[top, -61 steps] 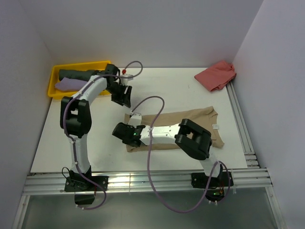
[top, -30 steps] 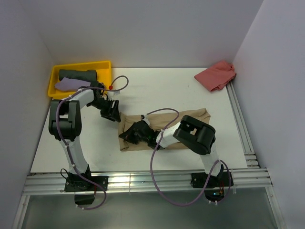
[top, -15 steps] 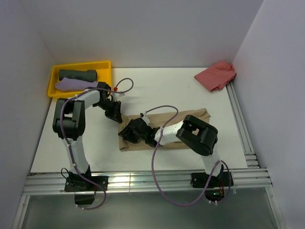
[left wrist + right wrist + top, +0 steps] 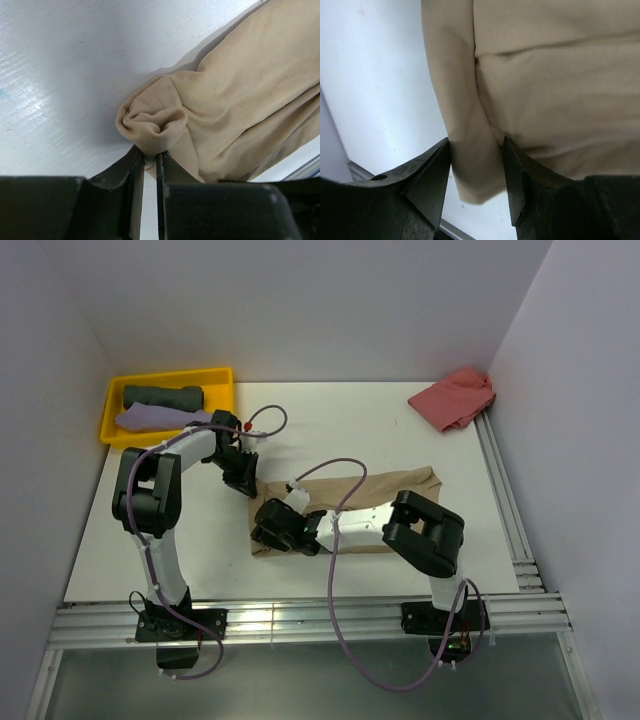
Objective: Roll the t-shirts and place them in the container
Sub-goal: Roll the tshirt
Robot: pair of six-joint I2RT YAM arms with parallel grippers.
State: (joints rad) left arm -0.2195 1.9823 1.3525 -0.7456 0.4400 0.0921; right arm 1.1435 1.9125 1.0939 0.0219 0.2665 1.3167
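The left gripper (image 4: pixel 150 162) is pinched nearly shut on a bunched corner of the tan t-shirt (image 4: pixel 240 100). A small wad of hemmed cloth bulges just above its narrow fingers (image 4: pixel 131 185). In the top view this gripper (image 4: pixel 243 480) sits at the far left corner of the shirt, a little left of the table's middle.

The right gripper (image 4: pixel 475 170) stands wide, with its two fingers (image 4: pixel 427 180) astride a folded edge of the same shirt (image 4: pixel 545 75). The cloth lies between them and is not squeezed. From above, the right gripper (image 4: pixel 268 532) is at the shirt's left end, just nearer the front edge than the left gripper.

The tan t-shirt (image 4: pixel 400 482) lies folded into a long band on the white table (image 4: pixel 350 420). It runs from that left end toward the right edge, and the right arm lies over its middle.

A yellow tray (image 4: pixel 170 374) sits in the far left corner. It holds a rolled dark grey-green t-shirt (image 4: pixel 165 397) and, on its near side, a lilac t-shirt (image 4: pixel 150 418). A salmon-red t-shirt (image 4: pixel 455 398) lies crumpled in the far right corner, well apart from the rest.
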